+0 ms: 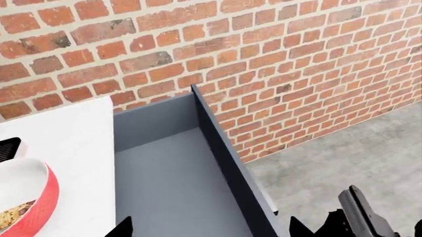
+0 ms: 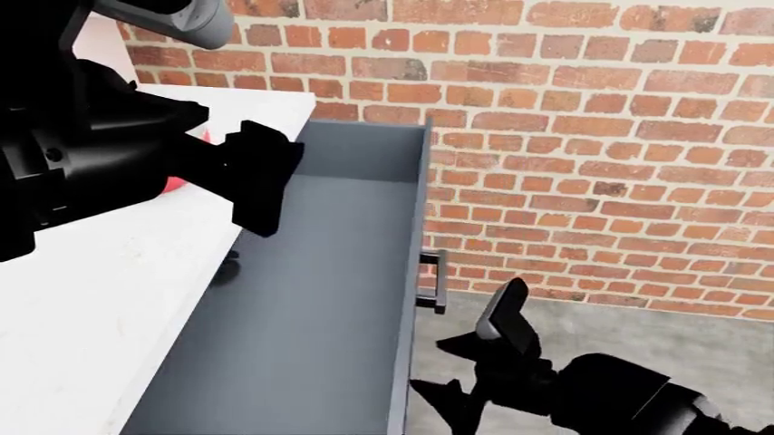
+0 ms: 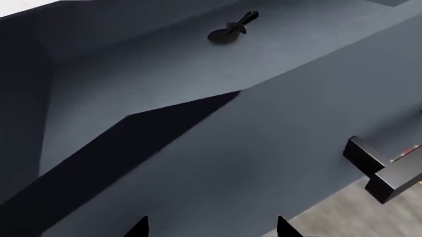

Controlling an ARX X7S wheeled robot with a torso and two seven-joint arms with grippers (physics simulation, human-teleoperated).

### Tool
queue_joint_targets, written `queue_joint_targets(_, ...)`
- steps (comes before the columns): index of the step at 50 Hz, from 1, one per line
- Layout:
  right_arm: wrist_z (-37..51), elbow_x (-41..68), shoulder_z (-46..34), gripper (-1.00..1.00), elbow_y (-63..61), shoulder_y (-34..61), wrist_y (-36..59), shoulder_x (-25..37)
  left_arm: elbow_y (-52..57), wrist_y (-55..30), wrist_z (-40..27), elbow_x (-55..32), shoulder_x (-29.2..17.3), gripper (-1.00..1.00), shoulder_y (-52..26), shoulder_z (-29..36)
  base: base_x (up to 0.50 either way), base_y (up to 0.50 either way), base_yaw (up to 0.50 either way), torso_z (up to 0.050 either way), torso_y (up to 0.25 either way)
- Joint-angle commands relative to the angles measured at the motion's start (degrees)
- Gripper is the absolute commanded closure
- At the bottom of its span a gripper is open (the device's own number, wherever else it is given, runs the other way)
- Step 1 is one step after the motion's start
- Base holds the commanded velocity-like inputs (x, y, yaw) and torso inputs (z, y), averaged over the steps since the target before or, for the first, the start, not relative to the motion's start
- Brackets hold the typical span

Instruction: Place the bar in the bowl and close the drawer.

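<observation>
At the far left of the head view the left gripper (image 2: 260, 177) hangs above the right edge of the white countertop (image 2: 109, 272), over the seam where it meets the open drawer. Its dark fingers are bunched against the arm's bulk, and I cannot tell whether they are spread or pressed together; the left wrist view shows only two fingertips (image 1: 122, 229) set apart at the picture's edge, with nothing between them. Behind that arm a sliver of the red bowl (image 2: 178, 184) shows near the countertop's right edge. In the left wrist view the bowl (image 1: 41, 207) sits on the white top just beside the drawer, glossy red outside and white inside, with the grainy tan bar (image 1: 15, 216) lying in it.

Next comes the slate blue-grey drawer (image 2: 314, 299), pulled fully out from under the countertop, its flat floor bare apart from a small dark utensil (image 3: 231, 28) near a side wall. The black bar handle (image 2: 430, 279) is on the drawer's front.

Rightmost, the right gripper (image 2: 484, 362) is low beside the drawer front, near the handle but not touching it, fingers spread and holding nothing, with the brick wall (image 2: 604, 136) behind.
</observation>
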Motion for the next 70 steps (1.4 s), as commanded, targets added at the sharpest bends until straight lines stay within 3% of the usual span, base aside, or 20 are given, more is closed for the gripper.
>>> queue_joint_targets(1, 0.38, -2.58, -4.47, -1.0, -5.12, 2.29, 5.31, -4.46, 0.09, 0.02, 0.41, 0.26, -0.14, -1.0, 0.03, 0.06, 0.0, 0.0, 0.0, 0.0, 0.0)
queue_joint_targets(19, 0.92, -0.03, -4.2, -1.0, -3.45, 4.49, 10.75, -11.64, 0.19, 0.07, 0.86, 0.41, -0.75, -1.0, 0.05, 0.16, 0.0, 0.0, 0.0, 0.0, 0.0)
queue_joint_targets(35, 1.85, 4.73, -0.84, -1.0, 12.34, 3.93, 13.58, -23.94, 0.0, 0.07, 1.44, 0.77, -1.11, -1.0, 0.07, 0.23, 0.0, 0.0, 0.0, 0.0, 0.0)
queue_joint_targets(58, 4.71, 1.67, -1.96, -1.0, 26.24, 2.59, 14.01, -36.87, -0.35, -0.34, 3.42, 2.09, -1.97, -1.0, 0.62, -0.17, 0.0, 0.0, 0.0, 0.0, 0.0)
queue_joint_targets(64, 4.93, 1.08, -1.88, -1.0, 27.5, 2.39, 13.77, -37.79, -0.39, -0.3, 3.65, 2.38, -2.0, -1.0, 0.77, -0.1, 0.0, 0.0, 0.0, 0.0, 0.0)
queue_joint_targets(70, 8.46, 3.28, -0.3, -1.0, 17.76, 4.72, 15.62, -31.85, -0.32, -0.19, 3.22, 2.33, -2.19, -1.0, 0.61, 0.14, 0.0, 0.0, 0.0, 0.0, 0.0)
